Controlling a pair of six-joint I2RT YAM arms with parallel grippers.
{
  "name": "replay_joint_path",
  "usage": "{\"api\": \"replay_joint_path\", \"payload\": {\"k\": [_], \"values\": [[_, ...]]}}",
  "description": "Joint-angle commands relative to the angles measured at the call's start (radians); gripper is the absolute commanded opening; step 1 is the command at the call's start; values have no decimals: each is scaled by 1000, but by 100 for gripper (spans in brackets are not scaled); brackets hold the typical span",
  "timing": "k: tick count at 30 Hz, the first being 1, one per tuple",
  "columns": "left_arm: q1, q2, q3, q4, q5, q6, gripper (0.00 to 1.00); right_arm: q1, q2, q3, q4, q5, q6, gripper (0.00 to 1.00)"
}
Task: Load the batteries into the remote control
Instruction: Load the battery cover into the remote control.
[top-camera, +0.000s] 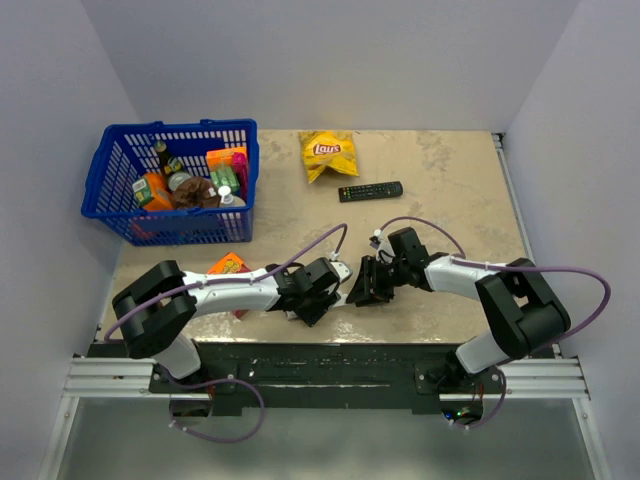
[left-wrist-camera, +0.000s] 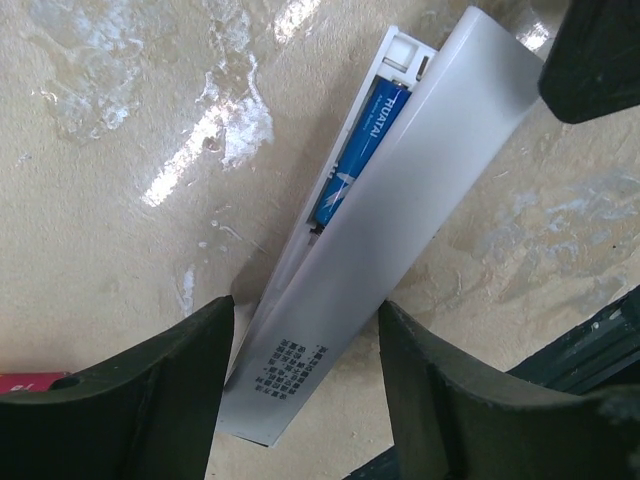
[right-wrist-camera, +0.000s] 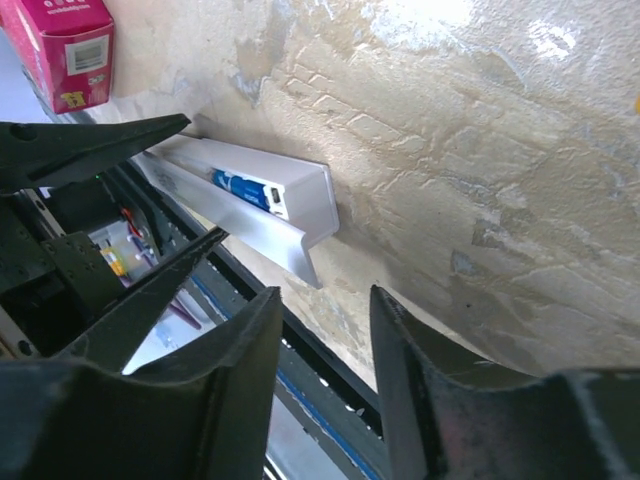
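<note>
The white remote control (left-wrist-camera: 395, 45) lies on the table near its front edge, back side up. A blue battery (left-wrist-camera: 360, 150) sits in its open compartment. The white back strip (left-wrist-camera: 430, 170) lies askew over it, covering most of the bay. My left gripper (left-wrist-camera: 305, 370) is open, its fingers either side of the remote's near end. In the right wrist view the remote (right-wrist-camera: 305, 190), battery (right-wrist-camera: 240, 187) and tilted strip (right-wrist-camera: 255, 235) show ahead of my right gripper (right-wrist-camera: 325, 330), which is open and empty. From the top, both grippers (top-camera: 335, 285) (top-camera: 362, 283) meet over the remote (top-camera: 341, 270).
A blue basket (top-camera: 170, 180) of groceries stands at the back left. A Lay's bag (top-camera: 328, 152) and a black remote (top-camera: 370, 190) lie at the back centre. A pink-orange box (top-camera: 228, 265) lies by the left arm. The table's front edge (right-wrist-camera: 330, 370) is close.
</note>
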Motion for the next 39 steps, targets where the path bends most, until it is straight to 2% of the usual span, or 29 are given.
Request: {"api": "replay_joint_path", "payload": {"k": [1, 8, 15, 22, 30, 39], "values": [[-3, -34, -22, 15, -15, -25, 63, 3, 20, 24, 35, -21, -30, 42], [-3, -43, -29, 15, -18, -29, 63, 3, 37, 37, 68, -21, -49, 37], [-3, -44, -27, 18, -20, -34, 63, 6, 53, 54, 72, -44, -56, 25], [-3, -42, -26, 21, -18, -39, 63, 16, 72, 73, 72, -52, -67, 24], [-3, -34, -15, 21, -17, -37, 63, 18, 78, 97, 69, -47, -84, 17], [-3, -31, -12, 23, -21, -36, 62, 21, 72, 128, 37, -30, -112, 14]]}}
